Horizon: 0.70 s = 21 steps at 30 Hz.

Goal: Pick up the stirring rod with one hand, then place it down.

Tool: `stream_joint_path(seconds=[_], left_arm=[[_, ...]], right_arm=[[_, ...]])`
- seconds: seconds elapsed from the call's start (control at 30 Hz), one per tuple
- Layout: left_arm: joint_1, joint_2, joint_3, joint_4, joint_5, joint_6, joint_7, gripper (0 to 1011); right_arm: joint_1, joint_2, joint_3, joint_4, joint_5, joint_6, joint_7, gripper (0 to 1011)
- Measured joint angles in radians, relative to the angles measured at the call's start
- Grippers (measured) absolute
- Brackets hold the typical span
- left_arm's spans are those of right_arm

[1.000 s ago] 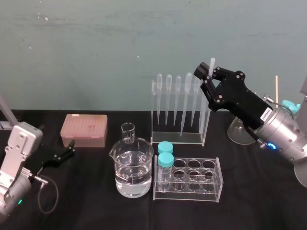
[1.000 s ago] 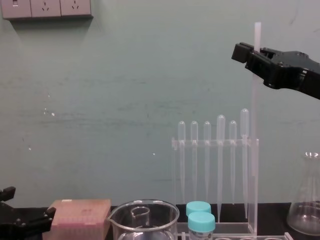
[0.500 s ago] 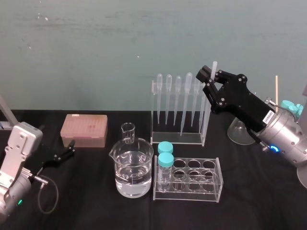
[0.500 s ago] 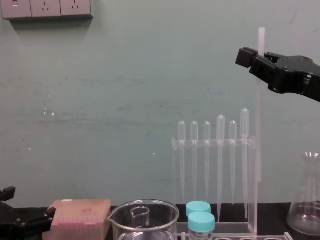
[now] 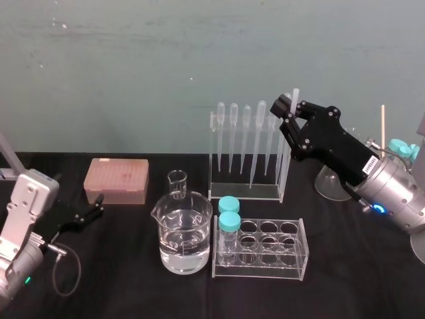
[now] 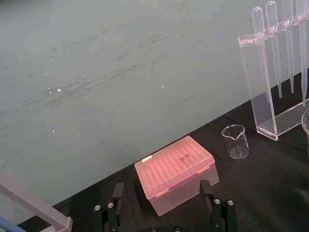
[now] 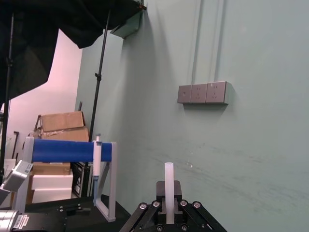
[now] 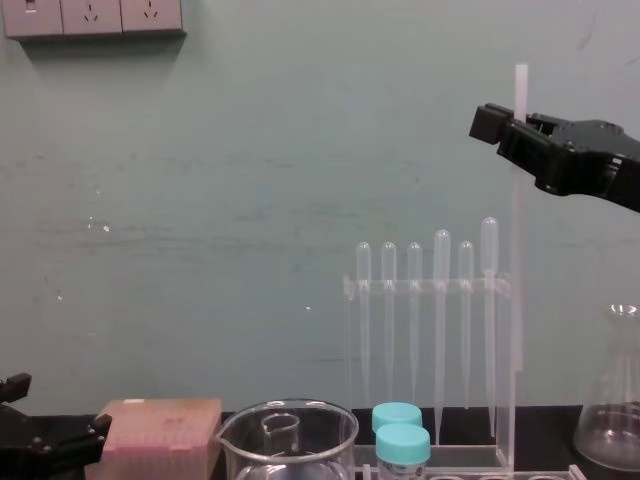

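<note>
The stirring rod (image 8: 518, 300) is a long translucent-white stick held upright just off the right end of the clear pipette rack (image 5: 247, 191). My right gripper (image 5: 290, 111) is shut on its upper part, and a short length of rod (image 5: 295, 93) sticks out above the fingers. The right wrist view shows that rod end (image 7: 169, 186) clamped between the black jaws. The rod's lower end hangs about halfway up the rack, clear of the table. My left gripper (image 5: 99, 205) rests open and low at the left, near the pink tip box (image 6: 176, 171).
A beaker of water (image 5: 186, 234) and a small empty beaker (image 5: 177, 184) stand mid-table. A clear tube rack (image 5: 292, 256) holds two blue-capped tubes (image 5: 229, 222). Several pipettes (image 8: 440, 300) hang in the pipette rack. A glass flask (image 8: 612, 420) stands behind the right arm.
The right gripper has come down a little, carrying the upright rod with it. The left arm has stayed put.
</note>
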Motion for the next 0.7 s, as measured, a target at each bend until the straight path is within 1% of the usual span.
stream_joint_path(seconds=[0.7], left_arm=[[0.000, 0.000, 0.000, 0.000, 0.000, 0.000, 0.000, 1000]], right_arm=[[-0.005, 0.004, -0.004, -0.002, 0.010, 0.009, 0.003, 68]])
